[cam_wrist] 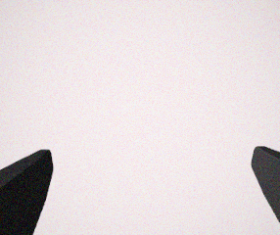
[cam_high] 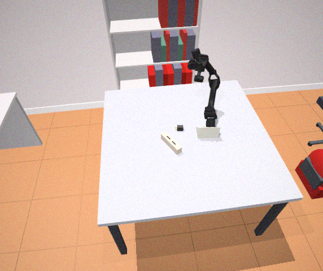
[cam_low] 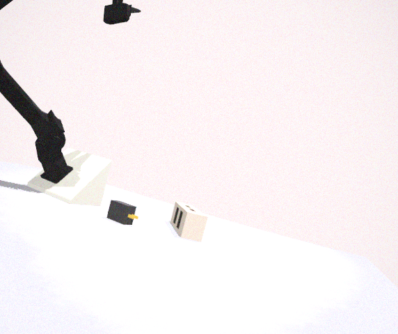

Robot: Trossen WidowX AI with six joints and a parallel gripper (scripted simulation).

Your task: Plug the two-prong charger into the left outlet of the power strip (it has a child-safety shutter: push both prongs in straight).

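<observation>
The black charger lies on the table, its yellow prongs pointing left in the top view. The cream power strip lies diagonally, nearer that camera than the charger and apart from it. Two dark marks show on its top, and two dark slots on its side face in the exterior view. My gripper is open and empty, its fingers wide apart at the bottom of the wrist view. In the top view it is raised high over the table's back; neither charger nor strip shows in the wrist view.
A cream wedge-shaped block stands at the arm's base, right of the charger in the top view. The white table carries these things. A bookshelf stands behind it. A grey strip edges the wrist view's left side.
</observation>
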